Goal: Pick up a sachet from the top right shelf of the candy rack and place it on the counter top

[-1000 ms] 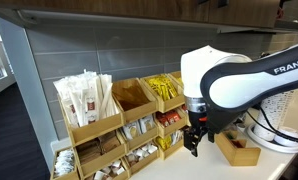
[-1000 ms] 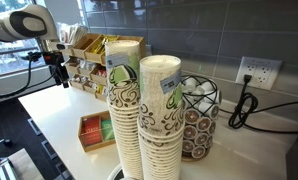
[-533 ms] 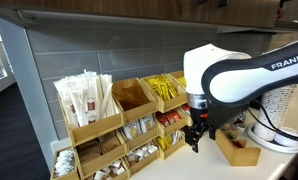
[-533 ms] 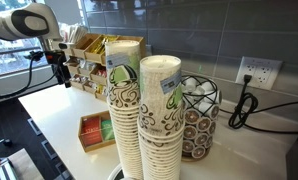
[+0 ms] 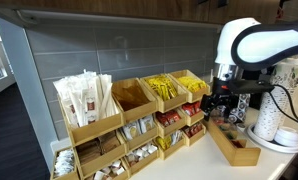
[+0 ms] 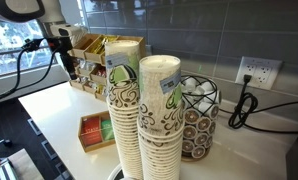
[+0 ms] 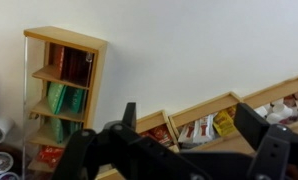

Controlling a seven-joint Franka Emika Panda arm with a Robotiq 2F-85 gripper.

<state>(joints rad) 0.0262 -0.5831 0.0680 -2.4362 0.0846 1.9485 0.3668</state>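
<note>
The sachet (image 5: 192, 81) lies among other yellow packets in the top right shelf (image 5: 200, 90) of the candy rack (image 5: 109, 135), which stands at the back edge of the counter top (image 6: 59, 108). The gripper (image 5: 221, 104) hangs near this shelf, its fingers spread wide and empty.

Two cup stacks (image 6: 126, 100) (one candy rack (image 5: 132, 126))
</note>
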